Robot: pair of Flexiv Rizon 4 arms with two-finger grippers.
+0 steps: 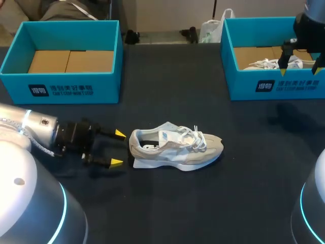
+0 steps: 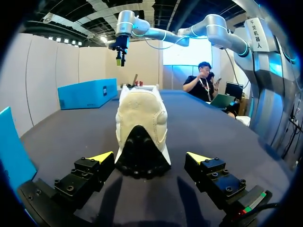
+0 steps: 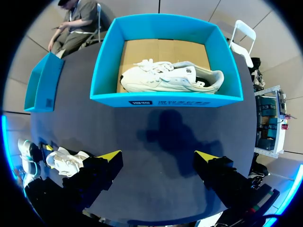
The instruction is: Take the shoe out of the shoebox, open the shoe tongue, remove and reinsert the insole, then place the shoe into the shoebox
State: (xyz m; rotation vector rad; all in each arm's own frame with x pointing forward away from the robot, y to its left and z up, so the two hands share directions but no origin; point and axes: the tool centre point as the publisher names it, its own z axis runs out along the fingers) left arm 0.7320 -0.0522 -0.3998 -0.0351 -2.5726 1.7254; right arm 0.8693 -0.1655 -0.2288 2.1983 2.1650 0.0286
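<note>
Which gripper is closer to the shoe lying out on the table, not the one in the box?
Left. The left gripper sits open just behind the heel of the shoe; the right gripper hangs over the far-right shoebox, well away.

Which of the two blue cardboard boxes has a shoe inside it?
The blue open box on the robot's right: a white laced sneaker lies in it. The left blue box shows only bare brown cardboard.

Bright, even light comes from overhead. On the dark table (image 1: 167, 203) the right gripper (image 1: 299, 71) throws a soft shadow toward six o'clock, and the shoe (image 1: 175, 149) only a thin one.
</note>
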